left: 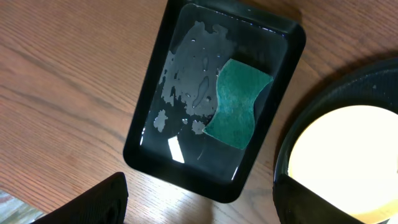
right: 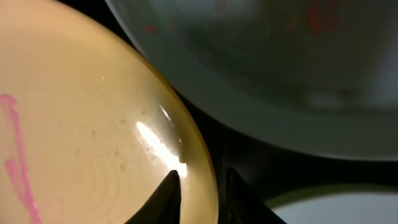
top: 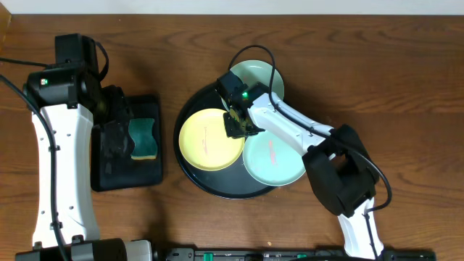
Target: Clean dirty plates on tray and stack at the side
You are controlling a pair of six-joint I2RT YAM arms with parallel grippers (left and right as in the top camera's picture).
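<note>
Reaching in over the round tray [top: 190, 170], the right arm [top: 290, 123] has its jaws down at the yellow plate [top: 206, 139], on the edge of it nearest the tray's middle. The wrist view shows them spread astride that rim, one fingertip [right: 166, 198] over the glossy yellow face and the other just outside it. I see nothing pinched yet. My read is that this is the set-up for a rim grip, since a flat plate gives the jaws nothing else to take.

All the plates are at the tray. The yellow one lies on the tray's left half. One turquoise plate [top: 279, 163] lies on its right half, near the front. The second turquoise plate [top: 267, 75] sits at the tray's far edge and seems to ride up over the rim there. Pink streaks [right: 13, 158] mark the yellow plate and red smears [top: 272, 151] mark the front turquoise one, so the cleaning looks to be ahead of us.

Off to the left of the tray, the left arm [top: 54, 145] hangs over the small rectangular tray [left: 146, 134], jaws wide apart and empty. A green sponge [left: 239, 102] lies in shallow water there, probably to soak before the wiping.

The count:
- three plates, one yellow and two turquoise
- two trays, one round and one rectangular
- one sponge
- two arms

No stack has been started on the wooden surface [top: 406, 72] beside the tray.
</note>
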